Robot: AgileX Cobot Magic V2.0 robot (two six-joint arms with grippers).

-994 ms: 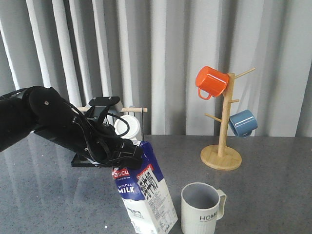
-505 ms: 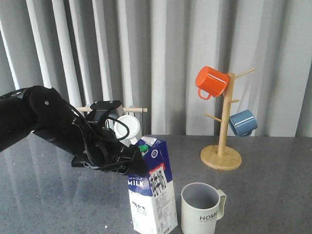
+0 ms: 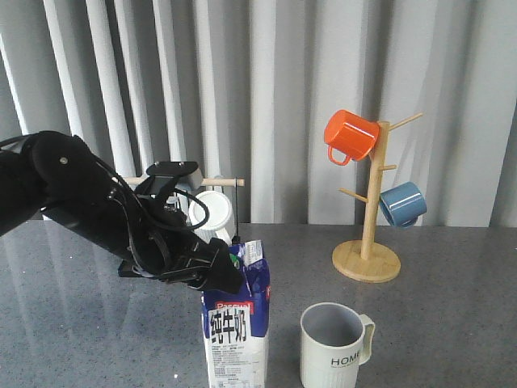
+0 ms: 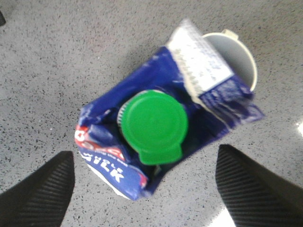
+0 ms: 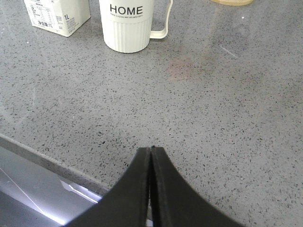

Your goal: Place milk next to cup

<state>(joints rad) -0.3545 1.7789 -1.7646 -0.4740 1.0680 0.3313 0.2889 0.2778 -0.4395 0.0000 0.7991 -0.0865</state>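
Milk [image 3: 235,331] standing upright on table [image 3: 452,323], just beside cup [image 3: 334,346]
We are seeing left gripper [image 4: 142,189] hovering over the green cap [image 4: 152,124], fingers [image 4: 40,189] spread wide either side, gripping nothing; right gripper [image 5: 151,153] is sitting closed, empty

The grey speckled tabletop [image 3: 452,323] carries the upright milk carton [image 3: 236,339], the "HOME" cup [image 3: 333,346] just beside it, and a wooden mug tree [image 3: 367,260] farther back.

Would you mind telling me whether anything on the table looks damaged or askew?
The milk has a crumpled, dented gable top around its green cap. It stands upright beside the cup; nothing is spilled.
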